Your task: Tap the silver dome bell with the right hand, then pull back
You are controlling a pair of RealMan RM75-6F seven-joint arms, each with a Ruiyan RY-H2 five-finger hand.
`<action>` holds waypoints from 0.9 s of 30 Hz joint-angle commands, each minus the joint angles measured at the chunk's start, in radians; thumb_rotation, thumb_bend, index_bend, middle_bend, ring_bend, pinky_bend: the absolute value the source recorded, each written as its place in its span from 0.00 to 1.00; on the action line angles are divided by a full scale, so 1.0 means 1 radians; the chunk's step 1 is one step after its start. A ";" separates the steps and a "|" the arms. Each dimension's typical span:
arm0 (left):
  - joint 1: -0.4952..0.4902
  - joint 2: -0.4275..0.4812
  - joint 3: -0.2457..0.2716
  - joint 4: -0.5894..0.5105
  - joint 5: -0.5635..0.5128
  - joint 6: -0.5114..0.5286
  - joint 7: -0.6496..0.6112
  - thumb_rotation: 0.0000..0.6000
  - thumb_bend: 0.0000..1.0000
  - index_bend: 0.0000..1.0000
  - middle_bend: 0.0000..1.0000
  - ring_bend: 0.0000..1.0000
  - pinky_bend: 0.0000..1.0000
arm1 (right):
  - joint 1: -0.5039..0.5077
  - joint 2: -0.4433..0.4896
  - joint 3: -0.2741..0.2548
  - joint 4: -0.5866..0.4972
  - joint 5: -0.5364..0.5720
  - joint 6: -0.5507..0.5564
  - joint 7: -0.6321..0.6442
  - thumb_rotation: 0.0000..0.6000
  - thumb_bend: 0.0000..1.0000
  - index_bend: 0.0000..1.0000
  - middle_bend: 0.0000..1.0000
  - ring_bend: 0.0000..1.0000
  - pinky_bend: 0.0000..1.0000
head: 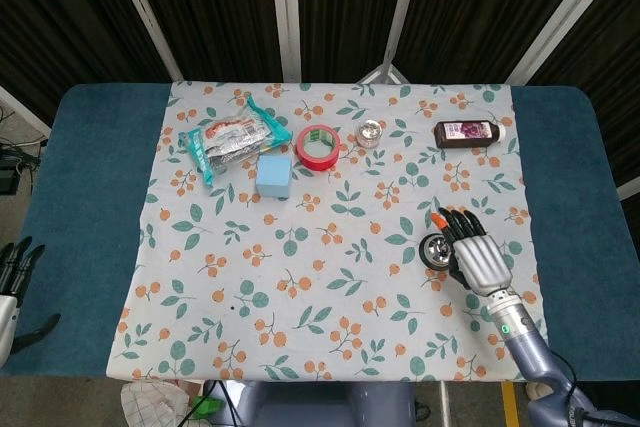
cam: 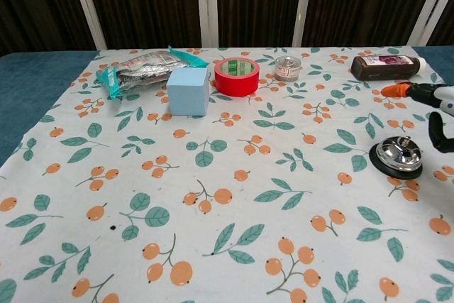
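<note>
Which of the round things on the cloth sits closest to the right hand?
The silver dome bell on its black base: the right hand hangs right beside it. The red tape roll and the small round tin lie far off near the cloth's back edge.

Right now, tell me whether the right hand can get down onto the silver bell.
Probably yes. The right hand hovers just right of the silver bell with fingers spread and nothing held, and the chest view shows a gap between them. Nothing stands close by on the floral cloth, so the way down looks free.
</note>
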 commanded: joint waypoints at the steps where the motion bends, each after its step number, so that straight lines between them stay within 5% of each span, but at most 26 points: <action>1: 0.000 -0.002 0.001 -0.002 -0.002 -0.003 0.009 1.00 0.27 0.08 0.00 0.00 0.09 | 0.035 -0.067 0.010 0.094 0.021 -0.029 0.053 1.00 1.00 0.00 0.00 0.00 0.00; 12: -0.004 -0.011 -0.005 -0.007 -0.017 -0.013 0.034 1.00 0.27 0.08 0.00 0.00 0.09 | 0.071 -0.181 -0.023 0.288 0.009 -0.049 0.160 1.00 1.00 0.00 0.00 0.00 0.00; 27: -0.014 -0.017 -0.006 -0.012 -0.027 -0.035 0.057 1.00 0.27 0.09 0.00 0.00 0.09 | 0.081 -0.218 -0.045 0.352 0.012 -0.058 0.191 1.00 1.00 0.00 0.00 0.00 0.00</action>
